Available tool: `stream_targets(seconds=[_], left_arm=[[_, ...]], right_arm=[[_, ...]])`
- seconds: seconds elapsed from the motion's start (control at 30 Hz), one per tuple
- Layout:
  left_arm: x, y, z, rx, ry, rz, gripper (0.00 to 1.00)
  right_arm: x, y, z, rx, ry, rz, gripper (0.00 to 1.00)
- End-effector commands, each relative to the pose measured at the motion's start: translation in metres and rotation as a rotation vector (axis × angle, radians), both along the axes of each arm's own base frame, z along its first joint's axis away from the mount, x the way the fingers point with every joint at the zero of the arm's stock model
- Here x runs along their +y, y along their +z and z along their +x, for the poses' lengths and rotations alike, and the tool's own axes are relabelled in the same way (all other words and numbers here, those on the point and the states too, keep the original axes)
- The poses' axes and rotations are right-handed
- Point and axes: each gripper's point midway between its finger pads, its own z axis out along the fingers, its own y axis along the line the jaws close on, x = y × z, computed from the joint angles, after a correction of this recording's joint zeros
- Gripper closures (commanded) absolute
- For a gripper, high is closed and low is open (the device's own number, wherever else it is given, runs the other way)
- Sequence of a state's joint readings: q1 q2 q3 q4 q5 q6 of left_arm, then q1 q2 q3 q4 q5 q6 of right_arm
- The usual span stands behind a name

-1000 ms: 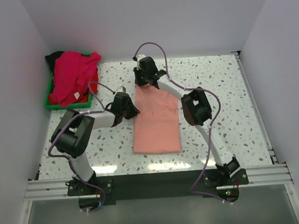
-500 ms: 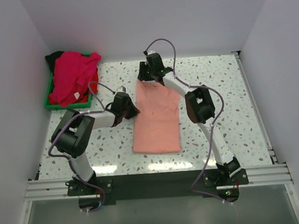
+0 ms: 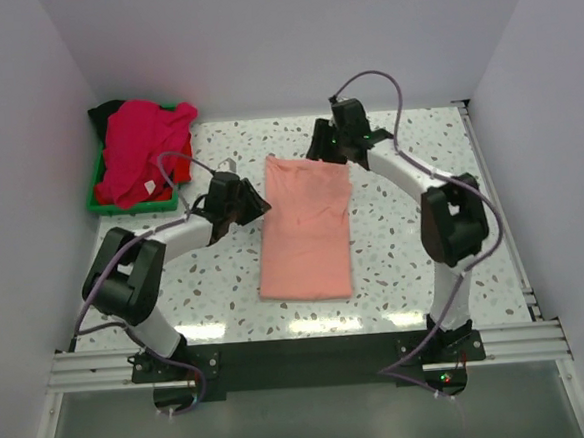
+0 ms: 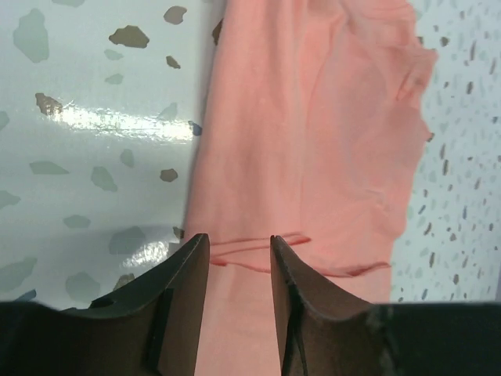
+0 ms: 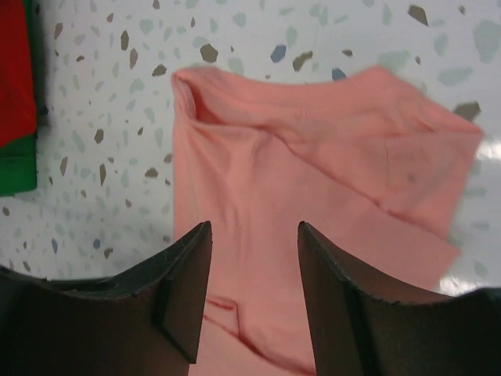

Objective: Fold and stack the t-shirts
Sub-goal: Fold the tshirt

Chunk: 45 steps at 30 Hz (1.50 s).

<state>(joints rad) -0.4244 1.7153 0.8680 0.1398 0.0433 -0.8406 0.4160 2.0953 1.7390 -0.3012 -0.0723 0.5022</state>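
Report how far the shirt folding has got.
Done: the salmon-pink t-shirt lies on the table, folded lengthwise into a narrow strip. In hand: nothing; the left gripper and right gripper are both open at that shirt's edges, gripping no cloth. Left: its crosswise folds, then the heaped shirts in the green tray, none yet folded or stacked.

black t-shirt [image 3: 107, 110]: mostly hidden under red t-shirts [image 3: 142, 149] | green tray [image 3: 131, 204]: largely covered
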Motion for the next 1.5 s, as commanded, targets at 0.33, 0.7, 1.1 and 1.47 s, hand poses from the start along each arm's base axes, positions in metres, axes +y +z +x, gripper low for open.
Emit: stream_targets(seconds=[0.33, 0.7, 1.1, 1.47], left_arm=[[0.038, 0.021, -0.097, -0.08, -0.023, -0.061, 0.5], [0.046, -0.004, -0.147, -0.046, -0.027, -0.08, 0.46], [0.049, -0.016, -0.17, -0.017, -0.056, -0.071, 0.39], [0.047, -0.023, -0.18, 0.001, -0.072, -0.076, 0.44]], right_arm=[[-0.057, -0.045, -0.252, 0.236, 0.001, 0.104, 0.53], [-0.075, -0.05, -0.296, 0.237, -0.007, 0.131, 0.57], [-0.083, -0.067, -0.315, 0.286, -0.028, 0.134, 0.56], [-0.07, -0.053, -0.316, 0.288, -0.006, 0.226, 0.69]])
